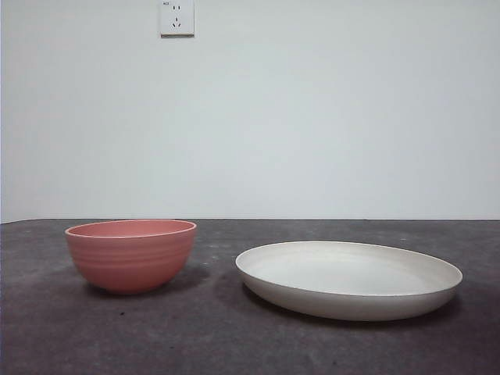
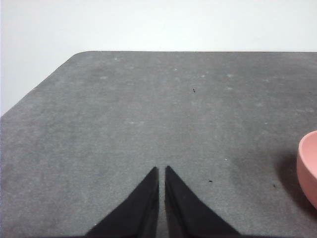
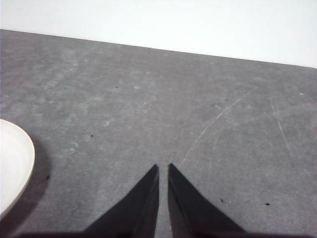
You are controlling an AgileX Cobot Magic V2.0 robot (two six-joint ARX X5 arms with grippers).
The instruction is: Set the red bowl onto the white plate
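Observation:
The red bowl (image 1: 131,254) stands upright on the dark grey table at the left of the front view. To its right, with a gap between them, lies the white plate (image 1: 348,277), bare inside. In the left wrist view my left gripper (image 2: 162,169) is shut and holds nothing, and a slice of the red bowl (image 2: 308,166) shows off to one side, apart from it. My right gripper (image 3: 163,167) is likewise shut with nothing in it, and the rim of the white plate (image 3: 14,166) shows away from its tips. Neither gripper appears in the front view.
A white wall rises behind the table with a power socket (image 1: 176,17) high up. The table's rounded corner and edge (image 2: 79,54) show in the left wrist view.

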